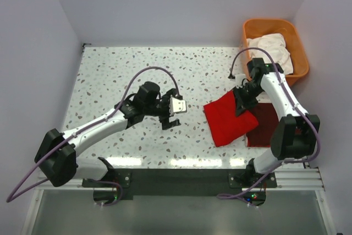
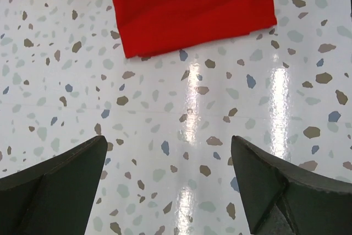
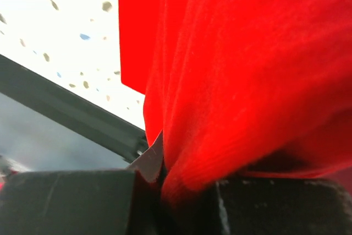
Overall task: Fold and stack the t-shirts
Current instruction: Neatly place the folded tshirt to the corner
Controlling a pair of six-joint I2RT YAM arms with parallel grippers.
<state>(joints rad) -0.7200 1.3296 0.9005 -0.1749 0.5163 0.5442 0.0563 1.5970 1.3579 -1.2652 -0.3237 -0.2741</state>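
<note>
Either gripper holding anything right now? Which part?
Right gripper is shut on the red t-shirt, pinching bunched fabric at its edge. Left gripper is open, holding nothing.

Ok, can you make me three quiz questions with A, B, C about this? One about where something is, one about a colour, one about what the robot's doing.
1. Where is the basket? A. By the far right corner of the table. B. Mid-table. C. Beside the left arm's base.
2. What colour is the cloth in it? A. Blue. B. White. C. Green.
3. What is the right end effector doing? A. Hanging open. B. Gripping a cup. C. Gripping the red shirt.
Answers: A, it sits far right in the top view; B, the cloth looks white; C, the right wrist view shows it pinching red fabric.
</note>
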